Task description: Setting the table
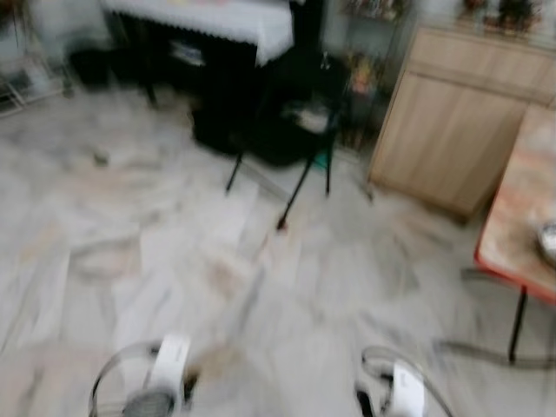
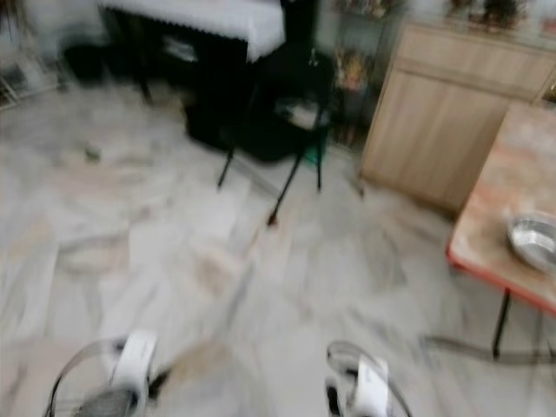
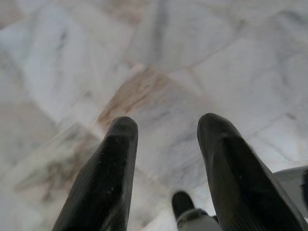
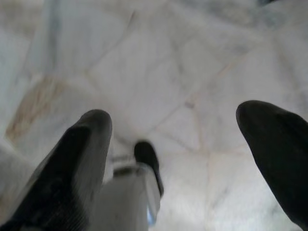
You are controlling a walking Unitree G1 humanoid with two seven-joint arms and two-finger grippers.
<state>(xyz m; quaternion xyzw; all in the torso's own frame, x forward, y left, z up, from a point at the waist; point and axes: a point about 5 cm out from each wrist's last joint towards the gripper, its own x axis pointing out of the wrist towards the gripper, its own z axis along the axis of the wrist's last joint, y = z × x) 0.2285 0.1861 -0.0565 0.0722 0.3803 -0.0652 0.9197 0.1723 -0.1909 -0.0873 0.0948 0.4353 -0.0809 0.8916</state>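
- The left hand (image 3: 166, 159) hangs low over the marble floor (image 1: 174, 243), fingers apart, gripping nothing.
- The right hand (image 4: 180, 159) hangs likewise, fingers spread wide, empty.
- Landmark: the red-edged tabletop (image 2: 495, 217), ahead and to the robot's right.
- A metal bowl (image 2: 534, 241) sits on the tabletop near its front edge, upright, mouth up; being round, it shows no long axis.
- Beyond the tabletop stands a wooden cabinet (image 1: 452, 130).
- The step looks like the approach: walking, blurred views. Next it should turn right toward the tabletop.
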